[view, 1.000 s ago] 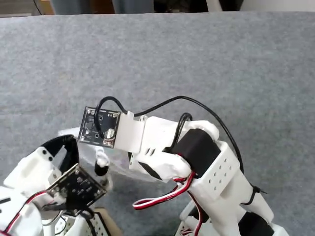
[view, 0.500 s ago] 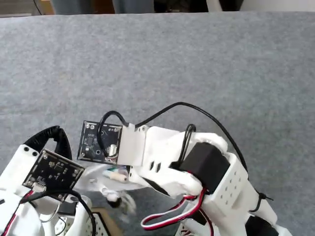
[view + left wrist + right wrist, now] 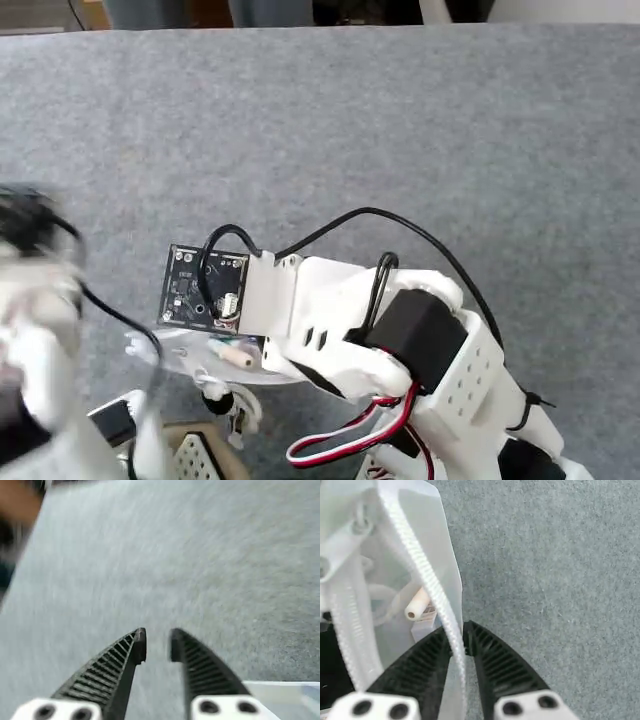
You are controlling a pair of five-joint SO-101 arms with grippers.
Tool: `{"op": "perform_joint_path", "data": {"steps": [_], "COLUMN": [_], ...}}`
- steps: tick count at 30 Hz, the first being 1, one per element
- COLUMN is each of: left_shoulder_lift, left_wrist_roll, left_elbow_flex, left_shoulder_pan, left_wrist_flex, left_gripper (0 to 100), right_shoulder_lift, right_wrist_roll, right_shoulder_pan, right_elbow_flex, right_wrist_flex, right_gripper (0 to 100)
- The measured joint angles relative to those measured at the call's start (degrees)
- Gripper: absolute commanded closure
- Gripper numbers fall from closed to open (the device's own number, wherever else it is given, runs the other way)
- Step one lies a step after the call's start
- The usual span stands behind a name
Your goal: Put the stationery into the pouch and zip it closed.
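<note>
A translucent plastic zip pouch (image 3: 185, 350) lies on the grey felt-covered table (image 3: 400, 130) near its front edge, between the two arms. The right gripper (image 3: 458, 639) sits at the pouch's zip edge, its jaws closed on that edge. A cream cylindrical stick (image 3: 417, 607) lies inside the pouch. The left gripper (image 3: 157, 645), jaws slightly apart, hangs over bare table to the left of the pouch.

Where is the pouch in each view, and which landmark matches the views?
High view: the pouch lies low left, partly under the right arm.
Right wrist view: its zip edge is pinched in the right tool.
Left wrist view: a pale sheet beside the left tool, perhaps it; I cannot tell.
Landmark: the cream-tipped stick inside, in the high and right wrist views.
</note>
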Motion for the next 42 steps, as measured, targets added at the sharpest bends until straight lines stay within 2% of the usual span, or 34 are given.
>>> {"op": "perform_joint_path", "data": {"steps": [5,8,11,16,19,22,25,29,33,36,39,42], "left_shoulder_lift": [13.7,15.5,14.7,8.6,3.0,0.4,0.5,1.7,7.8,13.8,19.3,24.6], "left_wrist_roll": [12.7,14.0,9.7,-4.1,-5.9,-6.5,-2.7,4.8,10.5,14.9,20.1,25.5], "left_elbow_flex": [-9.8,-10.3,-10.4,-12.0,-16.1,-20.1,-21.6,-19.0,-16.8,-16.8,-16.1,-14.6], "left_shoulder_pan": [-8.8,-9.6,-9.5,-11.8,-17.3,-19.7,-21.1,-21.7,-21.7,-21.5,-16.7,-8.9], "left_wrist_flex": [4.0,4.0,4.0,4.0,4.0,4.2,4.3,4.4,4.4,4.4,4.4,4.4], "left_gripper": [80,79,79,80,79,79,74,74,74,75,75,75], "right_shoulder_lift": [0.0,0.0,-0.1,-0.4,-0.4,-0.4,-0.4,-0.4,-0.4,-0.4,-0.4,-0.2], "right_wrist_roll": [0.0,0.0,0.0,0.0,0.0,0.0,0.0,0.0,0.0,-2.8,-4.6,-4.9], "right_shoulder_pan": [0.0,0.0,0.0,0.0,0.0,0.0,0.0,0.4,4.5,8.1,10.1,11.8], "right_elbow_flex": [0.0,0.0,0.4,0.7,0.7,0.7,0.7,0.7,1.0,1.1,1.1,1.1], "right_wrist_flex": [0.0,0.0,0.0,0.0,0.0,0.0,0.0,0.0,-1.0,-2.8,-3.9,-4.1], "right_gripper": [98.6,98.6,98.6,98.6,98.6,98.6,98.6,98.6,98.6,98.6,98.6,98.6]}}
